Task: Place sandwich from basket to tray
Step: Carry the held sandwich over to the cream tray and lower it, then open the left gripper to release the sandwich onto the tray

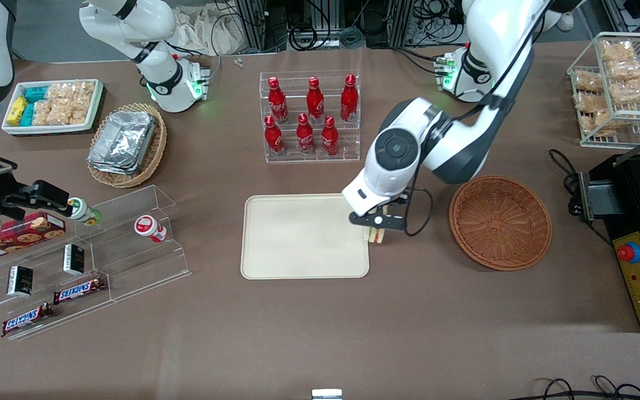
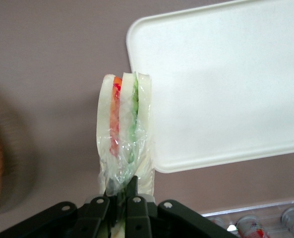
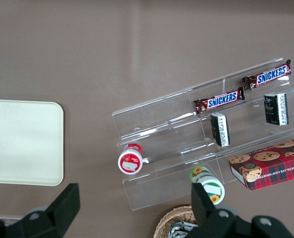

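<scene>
Between the tray and the basket, the gripper hangs at the tray's edge, clamped on the sandwich. From the front, the arm hides most of the wedge; the wrist camera shows the sandwich hanging lengthwise from the fingers, its orange, red and green layers facing the camera.

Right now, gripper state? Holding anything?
Left gripper: shut on the sandwich, held above the table at the tray edge nearest the basket.
</scene>
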{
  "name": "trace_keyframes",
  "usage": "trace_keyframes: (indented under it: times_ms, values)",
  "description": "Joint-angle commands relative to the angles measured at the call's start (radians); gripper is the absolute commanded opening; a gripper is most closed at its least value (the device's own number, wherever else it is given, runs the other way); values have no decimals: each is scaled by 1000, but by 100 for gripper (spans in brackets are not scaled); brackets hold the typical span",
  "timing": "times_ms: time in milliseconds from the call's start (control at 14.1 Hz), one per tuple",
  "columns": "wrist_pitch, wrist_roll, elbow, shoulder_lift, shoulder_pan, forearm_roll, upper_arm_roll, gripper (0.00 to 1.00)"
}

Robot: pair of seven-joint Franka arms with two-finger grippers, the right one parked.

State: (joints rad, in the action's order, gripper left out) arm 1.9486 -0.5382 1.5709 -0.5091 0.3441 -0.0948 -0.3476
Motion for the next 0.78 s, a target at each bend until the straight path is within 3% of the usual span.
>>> trace_keyframes:
  times_ms: [0,424,707]
  values:
    - [30,-38,-107,-116,21,-25,1,0]
    - [202,-40,-112,-226,44,-28,4,0]
    - [210,-103,-111,-230,55,-48,10,1]
